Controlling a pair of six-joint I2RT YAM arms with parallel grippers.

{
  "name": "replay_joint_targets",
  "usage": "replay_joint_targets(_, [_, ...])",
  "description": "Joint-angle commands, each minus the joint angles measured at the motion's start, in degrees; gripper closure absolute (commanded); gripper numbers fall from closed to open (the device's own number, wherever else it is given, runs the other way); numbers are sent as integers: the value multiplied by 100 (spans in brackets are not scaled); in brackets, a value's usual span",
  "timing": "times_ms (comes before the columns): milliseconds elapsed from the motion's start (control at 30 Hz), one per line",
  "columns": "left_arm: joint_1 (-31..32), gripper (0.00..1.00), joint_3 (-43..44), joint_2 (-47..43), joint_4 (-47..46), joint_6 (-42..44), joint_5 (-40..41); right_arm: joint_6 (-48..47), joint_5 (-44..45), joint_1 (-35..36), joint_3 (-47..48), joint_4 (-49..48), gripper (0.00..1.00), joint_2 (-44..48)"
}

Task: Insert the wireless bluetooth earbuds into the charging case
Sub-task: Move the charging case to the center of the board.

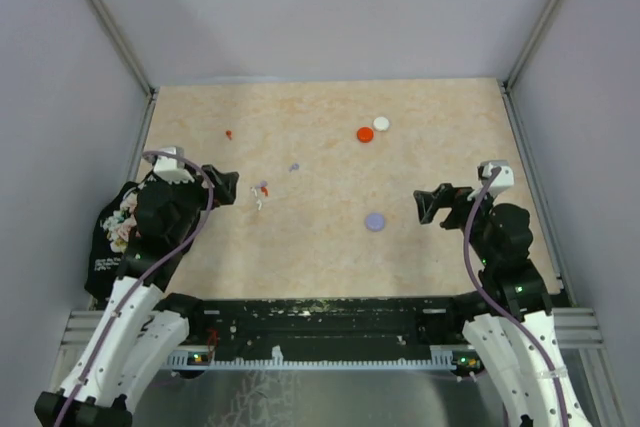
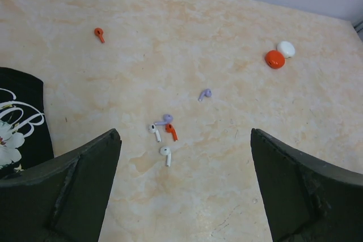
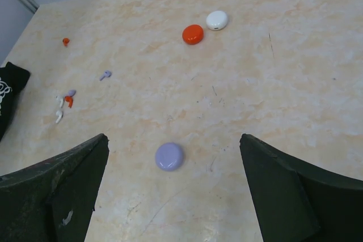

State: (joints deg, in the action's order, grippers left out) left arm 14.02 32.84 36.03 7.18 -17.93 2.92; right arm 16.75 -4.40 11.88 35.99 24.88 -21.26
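- the marbled table (image 1: 330, 247) fills the middle of the top view; every task piece is laid loose on it.
- a black floral cloth (image 1: 112, 232) is seen at the left edge, partly covered by the left arm and cut off in both wrist views; what it is cannot be told.
- the left gripper (image 1: 224, 187) is spread wide with nothing between its jaws, and the right gripper (image 1: 430, 205) likewise; neither is touching anything.
- the lilac case (image 3: 169, 156) lies low and centre in the right wrist view, well apart from the red case (image 3: 193, 34) and the white case (image 3: 216, 20), which lie just beside each other, upper centre.
- all three cases appear shut; no hinge or seam can be made out, so a lid could be pried from the wrong side and the case sent skidding.
- the clustered earbuds (image 2: 165, 134), two white, one red and one lilac, are packed close; neighbours could be knocked or two pinched at once.
- the lone lilac earbud (image 2: 205, 94) and the lone red earbud (image 2: 99, 34) lie apart; being tiny, either could be flicked away by a closing finger.
- left or right earbud shape cannot be told.
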Motion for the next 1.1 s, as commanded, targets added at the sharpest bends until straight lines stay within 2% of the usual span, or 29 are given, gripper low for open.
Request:
replay_joint_targets(0, [-31,0,0,-339,-342,112,-89,21,40,38,177,-336,2,-95])
replay_joint_targets(267, [-31,0,-65,-514,-187,88,-629,43,320,40,62,-519,2,-87])
replay_joint_targets(500, [-31,0,102,-285,-15,204,-805,55,134,41,-26,-609,2,-251])
replay_joint_targets(667, [-31,0,-114,-125,-371,-87,-908,89,51,40,-109,-651,2,-405])
replay_joint_targets(1067, [-31,0,-76,512,-528,-146,-937,47,-432,42,-253,-937,2,-1513])
